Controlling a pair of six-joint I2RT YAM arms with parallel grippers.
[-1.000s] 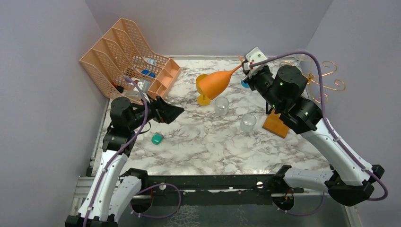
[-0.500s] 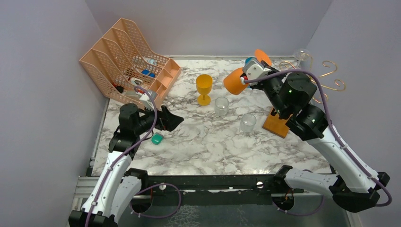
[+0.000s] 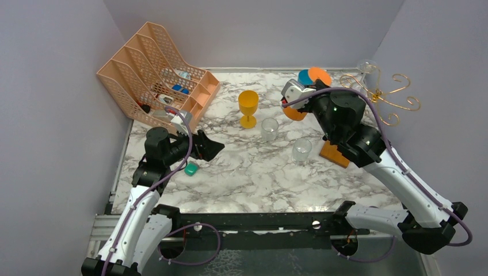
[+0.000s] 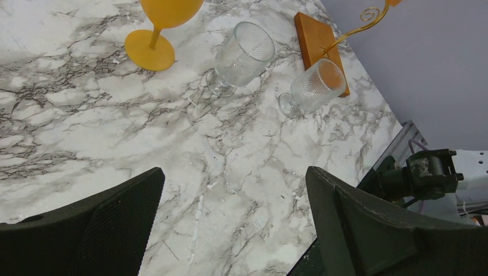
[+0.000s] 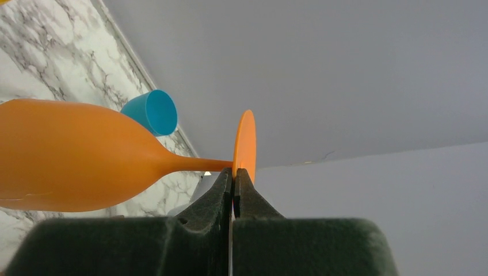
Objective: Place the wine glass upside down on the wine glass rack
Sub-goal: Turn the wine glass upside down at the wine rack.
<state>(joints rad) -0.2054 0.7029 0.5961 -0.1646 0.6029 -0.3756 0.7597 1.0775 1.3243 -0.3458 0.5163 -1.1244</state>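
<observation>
My right gripper [image 3: 312, 87] is shut on the foot of an orange wine glass [image 3: 294, 112] and holds it in the air at the back right. The bowl hangs lower than the foot [image 3: 320, 75]. In the right wrist view the jaws [image 5: 233, 172] pinch the foot's edge, and the bowl [image 5: 69, 155] stretches to the left. The gold wire rack [image 3: 381, 96] stands to the right on its wooden base [image 3: 335, 154], with a clear glass [image 3: 366, 66] at its back. My left gripper [image 3: 210, 147] is open and empty over the marble [image 4: 233, 190].
A yellow goblet [image 3: 248, 107] and two clear glasses [image 3: 269, 129] [image 3: 301, 149] stand mid-table. A blue cup [image 3: 304, 77] sits behind the held glass. A peach mesh organiser [image 3: 155, 72] fills the back left. A teal object [image 3: 191, 168] lies near my left gripper.
My right arm swung the orange glass to the right and turned it, so the bowl now hangs below the foot. My left arm settled lower and then held still.
</observation>
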